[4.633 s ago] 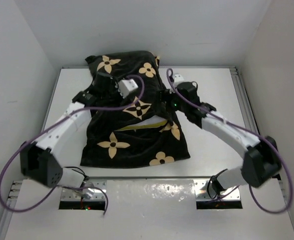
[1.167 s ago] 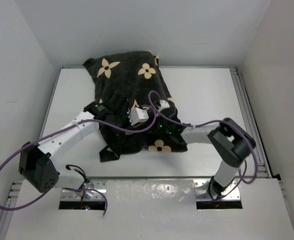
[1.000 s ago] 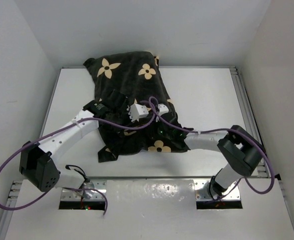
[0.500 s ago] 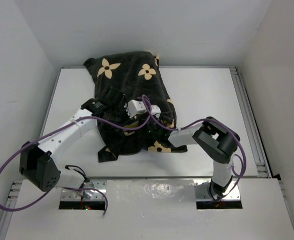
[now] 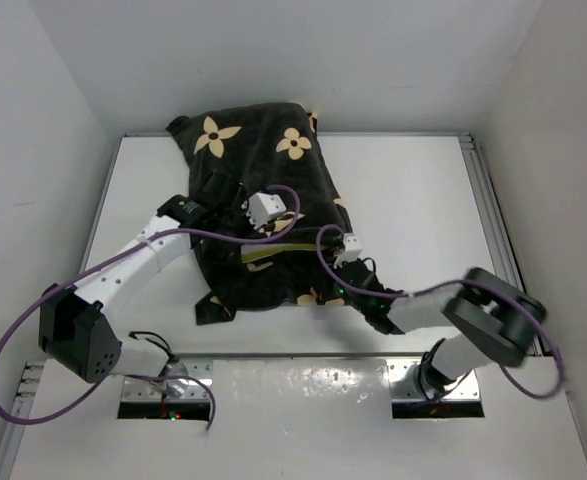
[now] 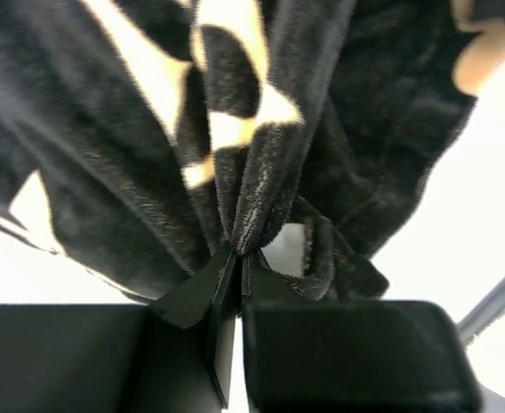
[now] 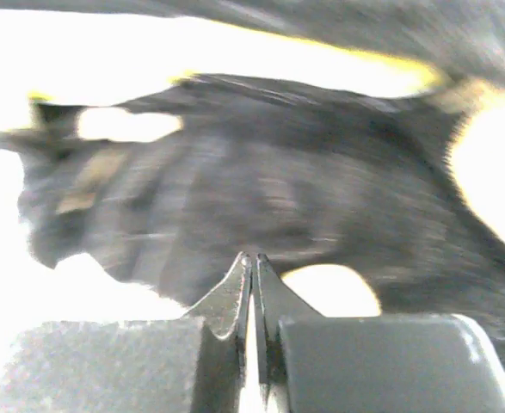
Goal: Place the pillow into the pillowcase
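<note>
The pillowcase (image 5: 273, 150) lies bunched and humped on the table (image 5: 423, 200), its closed end toward the far wall and its mouth toward my bases. The pillow (image 5: 276, 250) sits almost wholly inside it. From above I see only a thin yellow-trimmed strip of it in the slit across the near half of the pillowcase. My left claw (image 6: 237, 255) is pressed together on a raised fold of the pillowcase's upper layer, pinching the plush black cloth into a ridge just behind that slit. My right claw (image 7: 252, 258) is at the near right corner of the pillowcase, fingers shut tight with the tips against the hem. That view is blurred, so I cannot tell whether any cloth is caught between them. I judge both things light and very soft. The pillow will squash and spring back rather than slide as a block. The velvety case will stretch, sag and drag on the table, and it gives no stiff edge to push against. The best hold is on the hem at the mouth, one layer only, near the corners, so a pull draws the opening over the exposed yellow edge. A pinch that takes in both layers would close the mouth, and a shallow one could slip off the pile.
</note>
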